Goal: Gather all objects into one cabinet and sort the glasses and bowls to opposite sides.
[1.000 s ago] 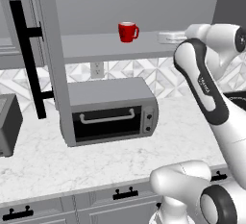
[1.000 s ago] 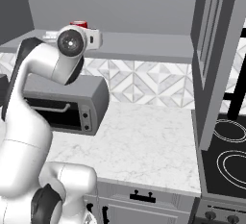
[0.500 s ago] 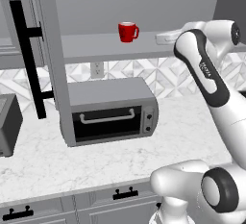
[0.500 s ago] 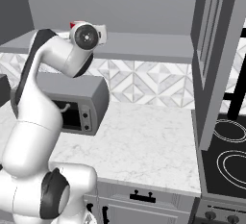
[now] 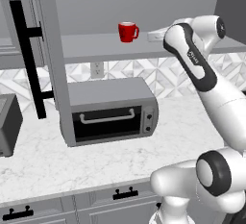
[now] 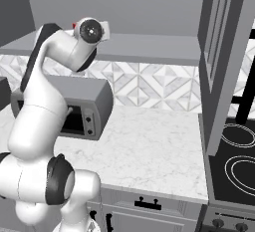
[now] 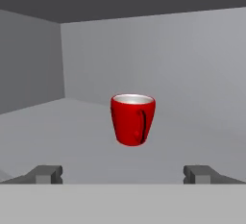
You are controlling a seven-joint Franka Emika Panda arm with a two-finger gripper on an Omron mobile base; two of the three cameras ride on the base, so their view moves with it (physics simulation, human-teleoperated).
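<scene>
The gripper (image 7: 123, 174) has its jaws spread wide and grasps nothing, level with the grey cabinet shelf (image 5: 96, 50). Beyond it, well apart, the red mug (image 7: 132, 119) stands upright on that shelf, handle turned toward the hand. Below sits a toaster oven (image 5: 113, 110) on the marble tabletop (image 5: 43, 163).

Glossy red mug (image 7: 132, 119), plain grey shelf (image 5: 96, 47), seemingly diamond-patterned backsplash (image 6: 149, 89)

counter: white marble (image 5: 43, 163) | backsplash: diamond tile (image 6: 144, 84) | toaster oven (image 5: 113, 110) | stovetop (image 6: 239, 164)
</scene>
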